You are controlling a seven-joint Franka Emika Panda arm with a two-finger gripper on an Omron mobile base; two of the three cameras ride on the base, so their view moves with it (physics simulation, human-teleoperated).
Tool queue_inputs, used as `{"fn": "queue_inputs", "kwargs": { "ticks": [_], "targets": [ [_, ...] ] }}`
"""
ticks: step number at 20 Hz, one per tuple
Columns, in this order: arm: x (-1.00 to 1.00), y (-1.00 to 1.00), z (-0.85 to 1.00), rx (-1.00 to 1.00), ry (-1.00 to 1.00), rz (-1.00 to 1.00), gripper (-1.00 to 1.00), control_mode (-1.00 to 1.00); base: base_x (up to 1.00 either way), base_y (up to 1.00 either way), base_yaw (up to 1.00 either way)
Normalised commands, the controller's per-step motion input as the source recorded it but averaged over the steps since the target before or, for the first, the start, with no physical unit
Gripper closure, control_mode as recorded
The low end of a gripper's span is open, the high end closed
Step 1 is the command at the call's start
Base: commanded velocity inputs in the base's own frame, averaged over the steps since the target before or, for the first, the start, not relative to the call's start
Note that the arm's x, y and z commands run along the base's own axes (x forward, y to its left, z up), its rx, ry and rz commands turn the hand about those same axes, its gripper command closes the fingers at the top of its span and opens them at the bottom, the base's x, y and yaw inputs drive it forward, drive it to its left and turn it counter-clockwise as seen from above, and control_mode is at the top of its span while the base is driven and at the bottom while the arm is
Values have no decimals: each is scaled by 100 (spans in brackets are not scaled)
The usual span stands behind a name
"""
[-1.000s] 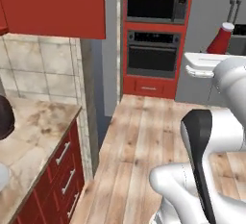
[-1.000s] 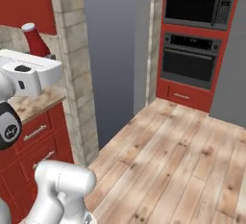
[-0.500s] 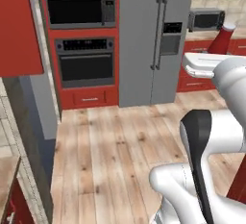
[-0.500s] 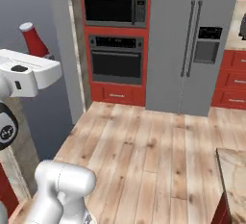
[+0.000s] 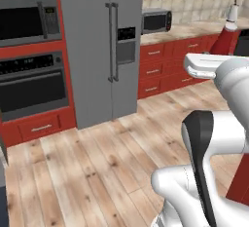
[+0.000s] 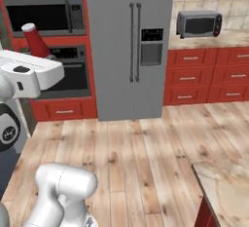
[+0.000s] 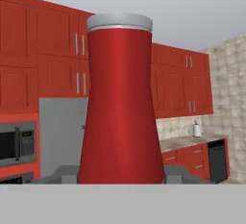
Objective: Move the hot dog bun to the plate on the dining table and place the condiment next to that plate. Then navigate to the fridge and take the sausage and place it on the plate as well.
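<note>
Between hand (image 7: pixel 120 180) tips, red condiment (image 7: pixel 121 107)

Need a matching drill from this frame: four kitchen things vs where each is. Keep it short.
Things:
1. red condiment bottle
2. grey two-door fridge
3. black wall oven
4. small grey toaster oven

Places:
A. on the counter right of the fridge
B. between the built-in ovens and the red drawers
C. in the gripper
D. under the built-in microwave

Pairs: 1-C, 2-B, 3-D, 4-A

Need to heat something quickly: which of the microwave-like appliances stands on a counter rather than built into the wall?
The small silver microwave right of the fridge.
</note>
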Motion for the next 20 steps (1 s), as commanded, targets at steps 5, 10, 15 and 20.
{"fn": "queue_inputs", "kwargs": {
  "ticks": [5,10,15,20],
  "targets": [
    [0,0,0,0,0,0,100,100,69,0,-63],
    [0,0,0,0,0,0,100,100,73,22,-66],
    [0,0,0,0,0,0,100,100,90,45,-59],
    [0,0,0,0,0,0,100,100,100,68,-51]
  ]
}}
